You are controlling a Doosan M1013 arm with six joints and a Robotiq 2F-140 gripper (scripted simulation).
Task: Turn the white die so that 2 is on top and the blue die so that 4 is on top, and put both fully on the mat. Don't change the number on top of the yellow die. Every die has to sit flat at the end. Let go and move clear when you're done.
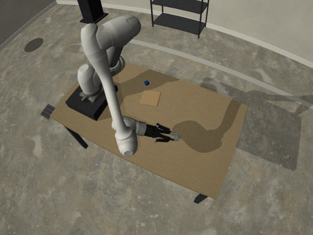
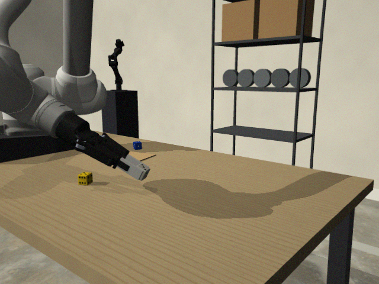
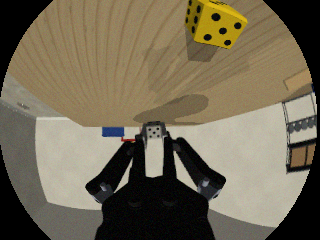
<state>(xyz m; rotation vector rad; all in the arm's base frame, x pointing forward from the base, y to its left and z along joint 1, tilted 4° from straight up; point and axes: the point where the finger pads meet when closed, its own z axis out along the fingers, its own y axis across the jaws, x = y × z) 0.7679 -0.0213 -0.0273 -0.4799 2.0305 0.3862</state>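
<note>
White die (image 1: 177, 136) (image 2: 144, 167) (image 3: 154, 131) is pinched between my fingers (image 1: 173, 133) (image 2: 131, 167), right out at the tips, and the gap between them is narrow, just the die's width! I've got it up off the desk (image 1: 191, 167) (image 2: 183, 238) (image 3: 100, 60), well apart from the mat (image 1: 150, 98) (image 2: 148, 157) (image 3: 298, 79), on the exterior camera's side of it. My gripper (image 1: 177, 136) (image 2: 143, 171) (image 3: 154, 128) slopes downward, tips lowest, and a five-spot face looks straight back at my wrist camera.

Over to the blue die (image 1: 146, 82) (image 2: 137, 145): it sits on the desk near the mat, off it, on the side away from my gripper. And the yellow die (image 2: 84, 178) (image 3: 216, 24)? Also on the desk and off the mat, nearer the exterior camera than the mat is, with nothing gripping it. Six spots face the exterior camera, five show in my wrist view, but I can't read its top number clearly. From above, the arm (image 1: 109, 88) (image 2: 48, 116) hides it.
</note>
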